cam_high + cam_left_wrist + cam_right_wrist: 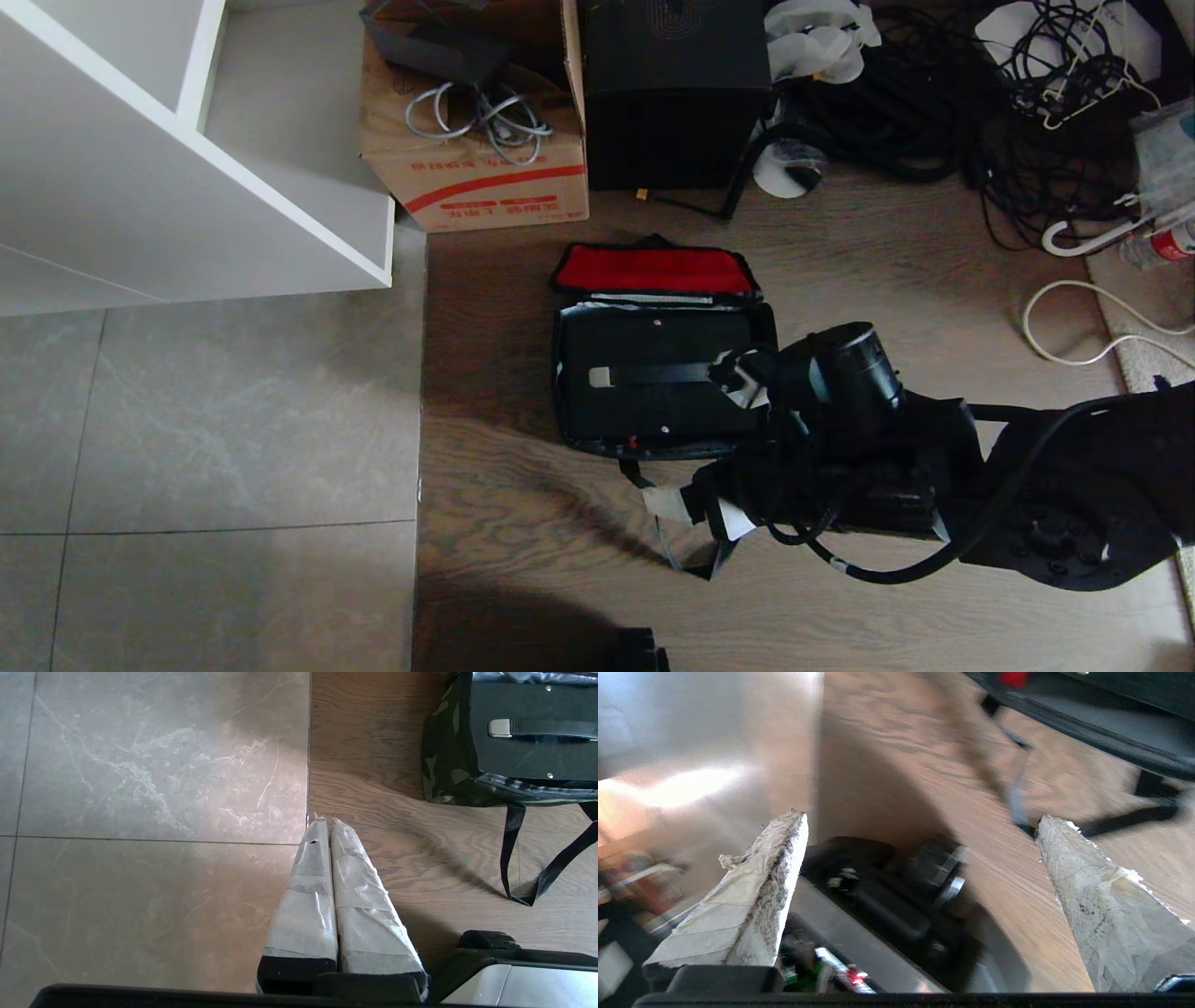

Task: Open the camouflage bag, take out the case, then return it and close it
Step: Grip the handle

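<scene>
Camouflage bag [653, 350] unzipped, case [653, 373] inside. Right gripper [920, 826] wide, empty, at bag's 5 o'clock. Left gripper [322, 823] closed. Risk: snagging strap [686, 551].

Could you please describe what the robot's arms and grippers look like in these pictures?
The right arm is matte black, with a glossy cylindrical joint ringed in silver and a black cable looping beneath it. The right gripper has two long tapering fingers wrapped in creased, worn off-white tape on a black base. The left gripper has the same taped, wedge-shaped fingers, cleaner, on black mounts.
</scene>
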Motion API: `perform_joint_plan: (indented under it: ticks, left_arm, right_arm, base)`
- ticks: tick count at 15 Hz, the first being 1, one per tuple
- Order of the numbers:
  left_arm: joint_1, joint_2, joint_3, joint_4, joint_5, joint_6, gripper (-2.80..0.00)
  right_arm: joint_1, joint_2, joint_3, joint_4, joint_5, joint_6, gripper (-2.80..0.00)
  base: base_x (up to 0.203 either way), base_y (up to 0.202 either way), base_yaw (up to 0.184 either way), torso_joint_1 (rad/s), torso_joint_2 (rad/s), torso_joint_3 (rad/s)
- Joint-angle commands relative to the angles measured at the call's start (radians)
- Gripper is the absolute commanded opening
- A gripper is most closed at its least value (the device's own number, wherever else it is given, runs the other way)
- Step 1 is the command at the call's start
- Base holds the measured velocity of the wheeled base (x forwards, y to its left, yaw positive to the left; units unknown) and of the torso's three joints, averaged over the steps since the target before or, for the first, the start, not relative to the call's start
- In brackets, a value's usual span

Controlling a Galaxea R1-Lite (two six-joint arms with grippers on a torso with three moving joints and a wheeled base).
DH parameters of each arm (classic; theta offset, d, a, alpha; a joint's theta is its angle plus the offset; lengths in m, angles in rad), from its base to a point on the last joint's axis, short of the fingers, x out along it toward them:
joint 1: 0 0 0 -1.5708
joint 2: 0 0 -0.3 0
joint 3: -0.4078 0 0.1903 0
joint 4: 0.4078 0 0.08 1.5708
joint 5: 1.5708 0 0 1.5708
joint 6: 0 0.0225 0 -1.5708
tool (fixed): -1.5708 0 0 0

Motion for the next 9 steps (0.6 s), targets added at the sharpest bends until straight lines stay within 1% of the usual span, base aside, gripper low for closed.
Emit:
perform_joint_plan:
  ticks: [1, 6, 9]
  left_arm:
    - [0.0, 0.0, 0.009, -0.001, 0.001, 0.0, -2.8]
    - [0.0, 0.0, 0.009, -0.001, 0.0, 0.0, -2.8]
    - [0.0, 0.0, 0.009, -0.001, 0.001, 0.0, -2.8]
  right_arm:
    - [-0.006, 0.018, -0.022, -0.008, 0.024, -0.001, 0.0]
    - [-0.005, 0.046, -0.01, -0.009, 0.015, -0.002, 0.0]
    - [-0.006, 0.065, -0.015, -0.01, -0.039, -0.004, 0.0]
  base:
    - [0.0, 0.0, 0.0, 0.0, 0.0, 0.0]
    - [0.0, 0.0, 0.0, 0.0, 0.0, 0.0]
    - [0.0, 0.0, 0.0, 0.0, 0.0, 0.0]
